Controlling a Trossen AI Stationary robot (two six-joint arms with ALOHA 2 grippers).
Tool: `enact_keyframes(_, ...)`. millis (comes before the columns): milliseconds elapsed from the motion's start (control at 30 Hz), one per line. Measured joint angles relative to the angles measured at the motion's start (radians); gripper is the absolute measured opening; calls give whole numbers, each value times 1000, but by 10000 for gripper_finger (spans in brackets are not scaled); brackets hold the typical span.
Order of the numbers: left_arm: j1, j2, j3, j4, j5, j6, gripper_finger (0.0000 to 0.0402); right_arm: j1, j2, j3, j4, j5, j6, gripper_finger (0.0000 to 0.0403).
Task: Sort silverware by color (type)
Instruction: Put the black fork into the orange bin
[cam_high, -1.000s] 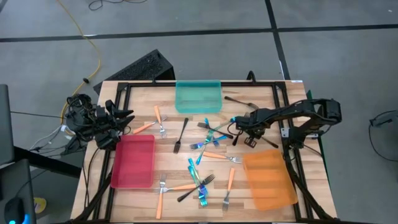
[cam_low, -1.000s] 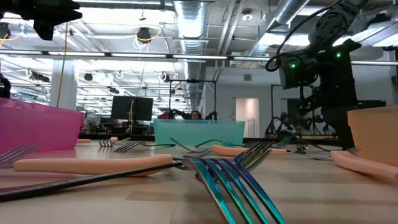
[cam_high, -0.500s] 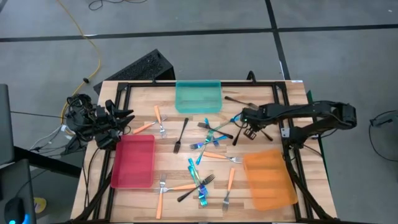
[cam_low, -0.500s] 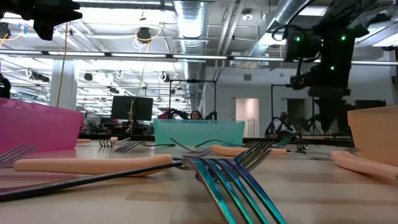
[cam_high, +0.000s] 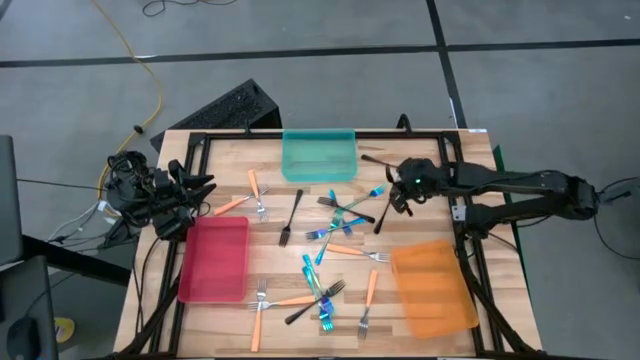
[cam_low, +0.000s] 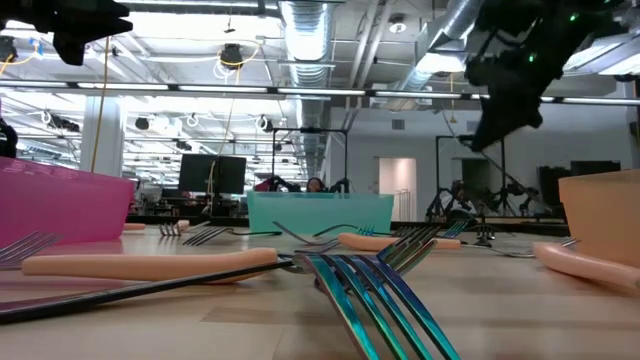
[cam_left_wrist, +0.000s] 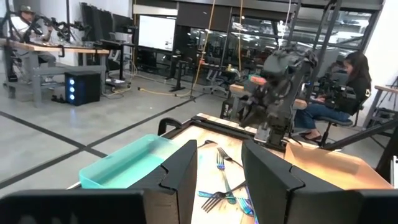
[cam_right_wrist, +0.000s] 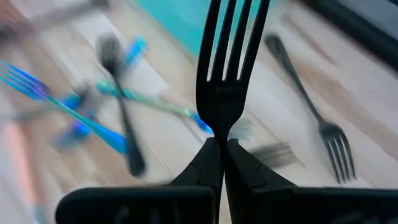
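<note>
The right end effector (cam_right_wrist: 219, 152) is fully closed on the handle of a black fork (cam_right_wrist: 229, 59), which points tines outward past the fingertips: four slim tines, a narrow neck and a uniformly dark, matte finish. In the high view this end effector (cam_high: 405, 192) sits in the upper right of the frame, above the wooden table (cam_high: 270, 250), between the teal tray (cam_high: 319, 156) and the orange tray (cam_high: 432, 287). A second black fork (cam_high: 378, 161) lies flat on the table just right of the teal tray. The remaining silverware is scattered across the middle of the frame: a crossed cluster of blue forks (cam_high: 335, 222) near center, a black fork (cam_high: 291, 216) left of it, orange-handled forks (cam_high: 258, 194) with silver tines toward the upper left, and a mixed pile (cam_high: 318, 293) of orange, blue and black forks in the lower center. The red tray (cam_high: 214, 259) lies at the left of the frame. The left end effector (cam_high: 198, 192) waits at the table's left edge, beside the red tray; in its wrist view the two fingers (cam_left_wrist: 270, 174) stand apart with nothing between them.
</note>
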Motion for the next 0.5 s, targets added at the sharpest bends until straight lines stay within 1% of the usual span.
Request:
enact_keyframes(100, 0, 0, 0, 0, -25, -1, 112, 2, -54, 1, 43, -39, 55, 29)
enact_keyframes(300, 0, 0, 0, 3, -61, -2, 112, 2, -138, 1, 96, -160, 247, 29)
enact_keyframes(433, 0, 0, 0, 3, -71, -3, 112, 8, -177, 2, 90, -280, 366, 29)
enact_keyframes(500, 0, 0, 0, 3, -71, -10, 112, 33, -194, 2, 83, -334, 406, 29)
